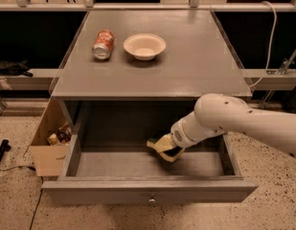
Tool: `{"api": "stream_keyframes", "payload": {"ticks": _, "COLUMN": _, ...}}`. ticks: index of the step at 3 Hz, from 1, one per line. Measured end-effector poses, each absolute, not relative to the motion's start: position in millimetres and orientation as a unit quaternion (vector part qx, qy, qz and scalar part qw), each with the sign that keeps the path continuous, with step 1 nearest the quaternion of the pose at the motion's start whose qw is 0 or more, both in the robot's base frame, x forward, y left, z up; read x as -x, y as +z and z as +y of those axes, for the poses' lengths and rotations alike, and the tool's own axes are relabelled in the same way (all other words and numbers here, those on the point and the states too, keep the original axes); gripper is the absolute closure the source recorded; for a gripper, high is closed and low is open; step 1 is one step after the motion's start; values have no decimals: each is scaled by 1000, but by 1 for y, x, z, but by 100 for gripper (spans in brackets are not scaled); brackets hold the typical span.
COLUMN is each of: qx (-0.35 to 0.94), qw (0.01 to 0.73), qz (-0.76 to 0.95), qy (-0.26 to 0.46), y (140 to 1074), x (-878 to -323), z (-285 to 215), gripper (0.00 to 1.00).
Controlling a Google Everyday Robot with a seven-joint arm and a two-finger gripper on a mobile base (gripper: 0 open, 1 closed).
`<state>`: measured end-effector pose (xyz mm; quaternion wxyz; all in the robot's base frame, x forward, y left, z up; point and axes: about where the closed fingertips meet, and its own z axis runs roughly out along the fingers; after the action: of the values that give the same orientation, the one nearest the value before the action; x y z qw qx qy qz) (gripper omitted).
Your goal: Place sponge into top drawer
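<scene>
The top drawer (pixel 147 190) of the grey cabinet is pulled fully open, its front panel and small round knob (pixel 151 201) toward me. My white arm reaches in from the right. My gripper (pixel 167 150) is down inside the drawer, right of its middle, just above the floor. It is starting to open at the sponge (pixel 160 145), whose yellow foam and dark green top show at the gripper's left end.
On the cabinet top (pixel 195 61) stand a white bowl (pixel 144 45) and a red soda can (pixel 103 44) lying on its side. An open cardboard box (pixel 48 145) with small items sits on the floor to the left. A white cable (pixel 271 37) hangs at right.
</scene>
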<state>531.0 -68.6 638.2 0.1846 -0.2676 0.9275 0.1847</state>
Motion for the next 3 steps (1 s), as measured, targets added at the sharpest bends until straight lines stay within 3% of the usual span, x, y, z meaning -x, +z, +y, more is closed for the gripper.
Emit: {"api": "stream_keyframes", "payload": {"ticks": 3, "qx": 268, "qw": 185, "qz": 927, "qy": 185, "y": 638, "x": -531, "z": -68, "gripper": 0}}
